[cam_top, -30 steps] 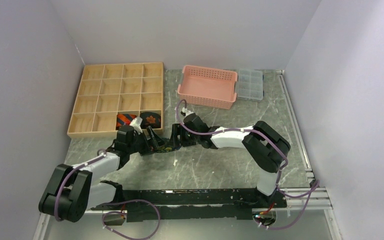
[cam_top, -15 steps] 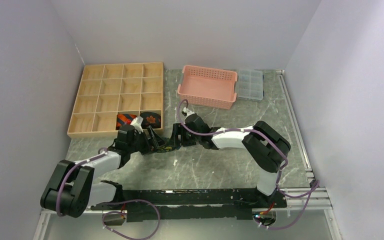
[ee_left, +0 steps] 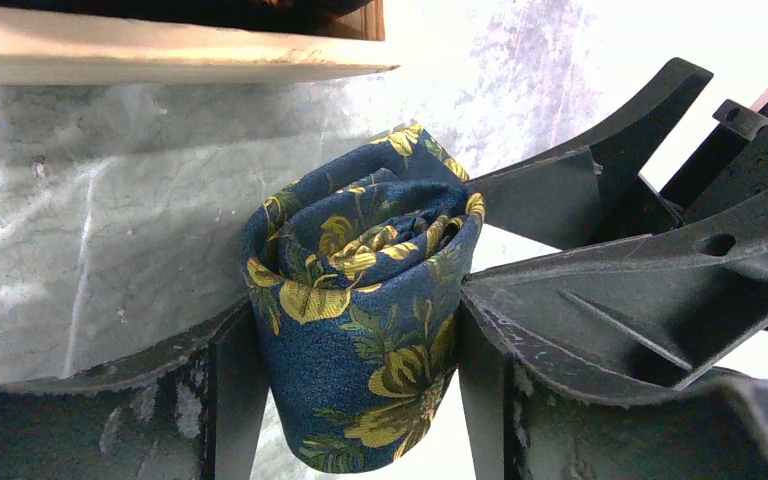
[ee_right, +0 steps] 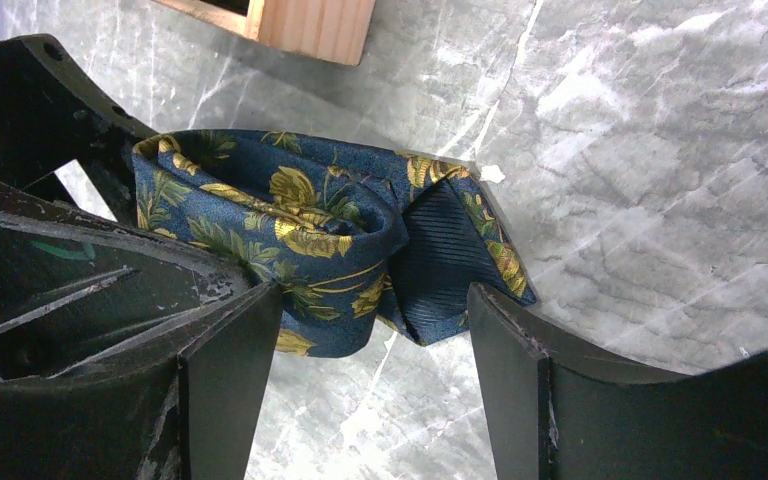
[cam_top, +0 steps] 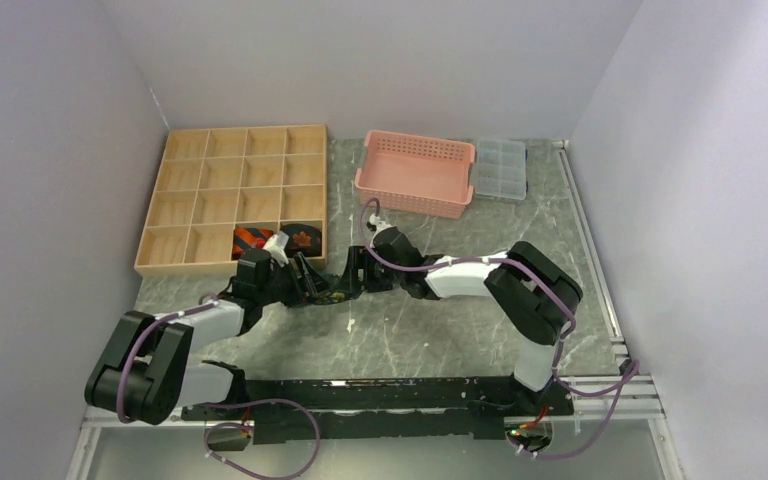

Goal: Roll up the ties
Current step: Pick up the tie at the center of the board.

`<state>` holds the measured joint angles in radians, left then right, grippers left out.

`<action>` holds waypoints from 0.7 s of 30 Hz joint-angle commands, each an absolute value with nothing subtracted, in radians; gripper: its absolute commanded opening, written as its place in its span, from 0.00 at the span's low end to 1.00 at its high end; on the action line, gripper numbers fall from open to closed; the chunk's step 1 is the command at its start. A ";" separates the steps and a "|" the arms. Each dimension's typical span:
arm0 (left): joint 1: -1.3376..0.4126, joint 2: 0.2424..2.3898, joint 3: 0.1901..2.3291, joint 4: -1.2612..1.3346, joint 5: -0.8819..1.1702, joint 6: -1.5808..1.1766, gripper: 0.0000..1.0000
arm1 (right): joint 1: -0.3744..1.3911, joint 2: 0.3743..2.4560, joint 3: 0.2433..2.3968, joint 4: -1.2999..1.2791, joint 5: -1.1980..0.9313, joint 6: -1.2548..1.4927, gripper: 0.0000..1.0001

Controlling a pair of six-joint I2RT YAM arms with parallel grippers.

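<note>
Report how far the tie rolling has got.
Done: the striped tie and leaf-motif tie sit rolled in the wooden tray. In hand: the floral tie is rolled and pinched between the jaws of the left gripper; the right gripper straddles it, its tail end loose. Left: probably placing the roll in the tray.

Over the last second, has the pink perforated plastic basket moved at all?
No. The basket still sits right beside the clear compartment box, same spot.
</note>
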<state>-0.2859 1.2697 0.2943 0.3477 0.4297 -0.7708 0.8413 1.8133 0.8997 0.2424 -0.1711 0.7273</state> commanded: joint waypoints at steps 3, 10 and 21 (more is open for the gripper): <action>-0.303 1.294 0.306 0.417 0.476 -0.764 0.67 | 0.823 1.835 0.857 0.157 -0.120 0.713 0.73; -0.314 1.304 0.322 0.408 0.465 -0.758 0.75 | 0.824 1.834 0.856 0.156 -0.119 0.711 0.73; -0.321 1.311 0.333 0.377 0.466 -0.738 0.43 | 0.823 1.832 0.858 0.160 -0.124 0.712 0.73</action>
